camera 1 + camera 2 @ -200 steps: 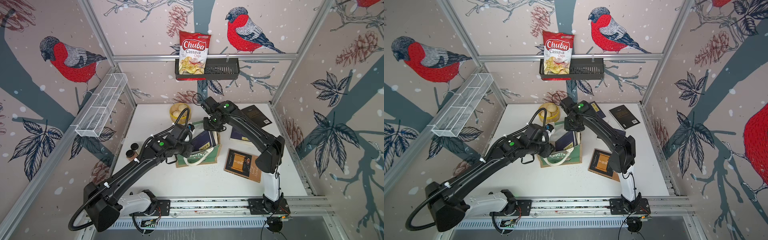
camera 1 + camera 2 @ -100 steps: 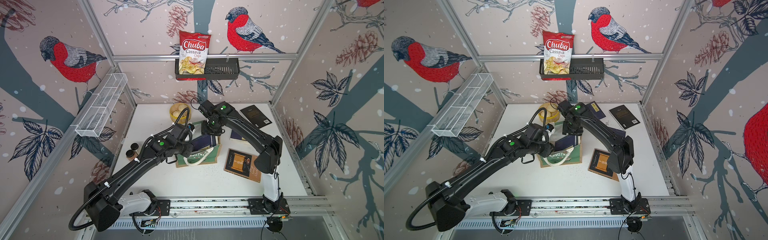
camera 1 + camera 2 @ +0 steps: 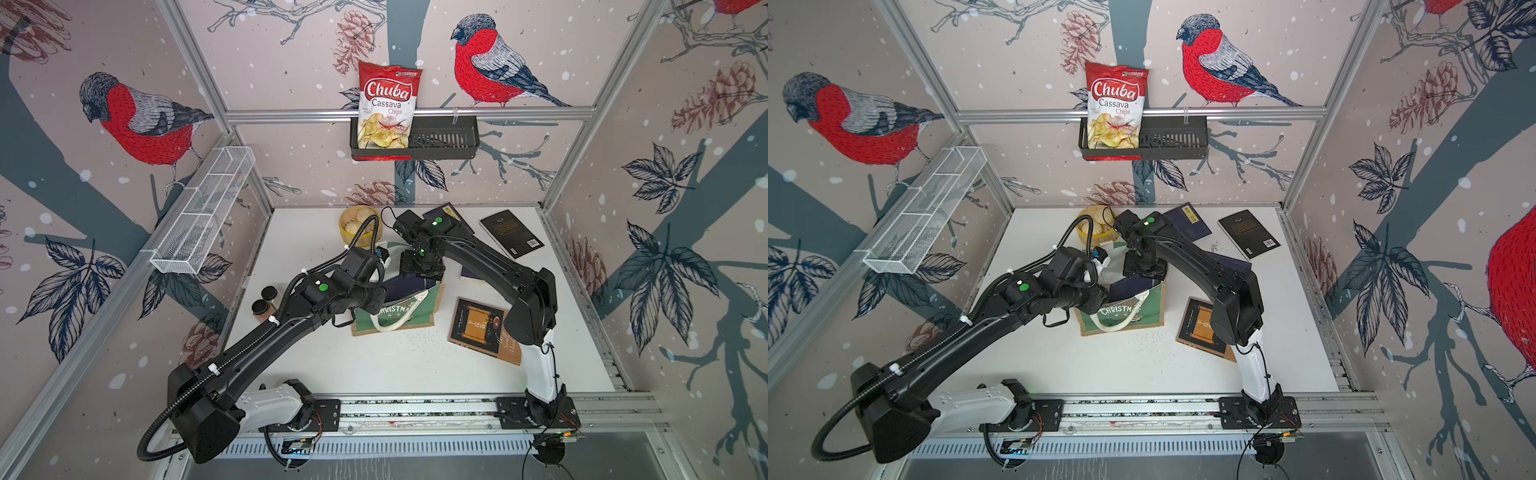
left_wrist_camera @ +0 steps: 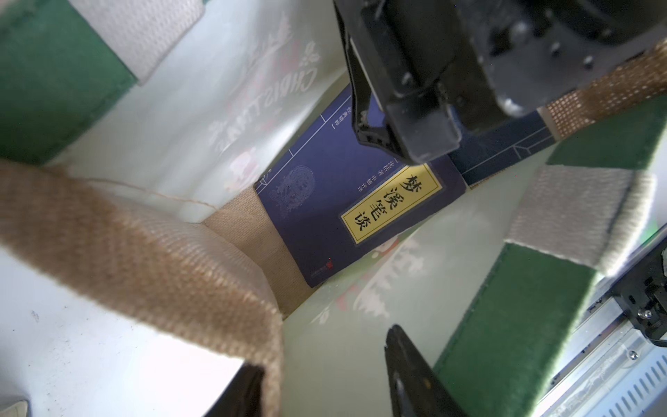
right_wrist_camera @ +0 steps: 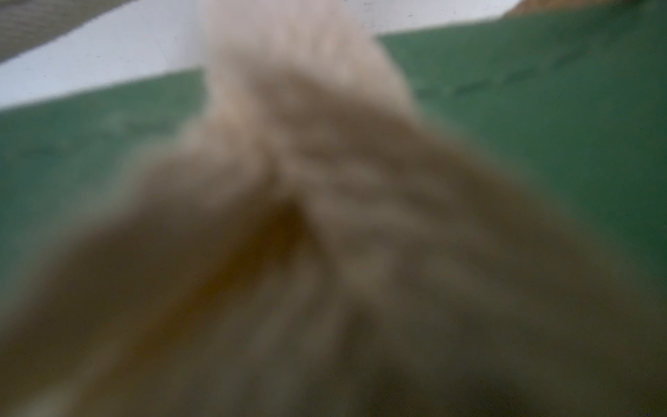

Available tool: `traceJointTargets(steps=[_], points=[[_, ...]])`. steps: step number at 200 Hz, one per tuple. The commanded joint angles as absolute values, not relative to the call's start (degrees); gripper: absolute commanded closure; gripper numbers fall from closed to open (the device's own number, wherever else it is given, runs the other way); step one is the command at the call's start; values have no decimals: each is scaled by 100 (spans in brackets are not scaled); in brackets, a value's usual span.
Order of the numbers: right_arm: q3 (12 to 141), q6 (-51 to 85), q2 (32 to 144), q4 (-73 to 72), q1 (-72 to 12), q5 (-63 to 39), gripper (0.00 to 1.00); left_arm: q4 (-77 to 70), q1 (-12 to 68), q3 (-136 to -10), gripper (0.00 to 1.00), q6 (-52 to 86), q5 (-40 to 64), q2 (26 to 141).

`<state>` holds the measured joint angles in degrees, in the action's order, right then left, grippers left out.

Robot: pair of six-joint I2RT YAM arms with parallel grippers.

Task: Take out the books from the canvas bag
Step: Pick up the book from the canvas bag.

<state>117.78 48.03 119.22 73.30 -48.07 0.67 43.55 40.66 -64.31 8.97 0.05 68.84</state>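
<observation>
The canvas bag [image 3: 395,309] stands mid-table in both top views, its green panel [image 3: 1125,311] facing front. My left gripper [image 4: 325,368] is open at the bag's mouth, one finger outside the jute rim [image 4: 144,252] and the other inside against the white lining. A navy book with a yellow label [image 4: 325,202] lies inside the bag on a second navy one [image 4: 505,151]. My right gripper [image 4: 393,148] reaches into the bag just above them, fingers apart and empty. A blurred rope handle [image 5: 306,180] fills the right wrist view.
Books lie right of the bag: a scroll-cover one [image 3: 484,328], a black one with a barcode [image 3: 511,233] and navy ones [image 3: 451,212] [image 3: 473,274]. A yellow bowl [image 3: 359,226] stands behind the bag, two jars [image 3: 265,301] to its left. A wire basket [image 3: 203,216] hangs at left.
My right gripper has moved toward the front and down from behind the bag into its mouth. The left arm and the bag have stayed put.
</observation>
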Motion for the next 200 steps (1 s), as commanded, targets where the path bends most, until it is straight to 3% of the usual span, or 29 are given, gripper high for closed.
traceJointTargets(steps=[1,38,67,89,138,200], points=[[11666,5110,11971,7559,-4849,121,24,4269,4070,-6427,51,822,69,6899],[11841,5006,12300,7518,-4895,80,20,4250,4069,-6429,51,800,88,6921],[12081,4608,12399,6937,-4904,-387,26,4237,4071,-6425,51,791,75,6930],[11825,4473,12154,6269,-4900,-713,39,4245,4069,-6429,51,800,40,6917],[10786,4303,11504,5090,-4888,-1386,82,4260,4068,-6409,51,835,-35,6875],[10740,3932,11592,4947,-4947,-1759,84,4211,4069,-6420,52,852,-179,6801]])
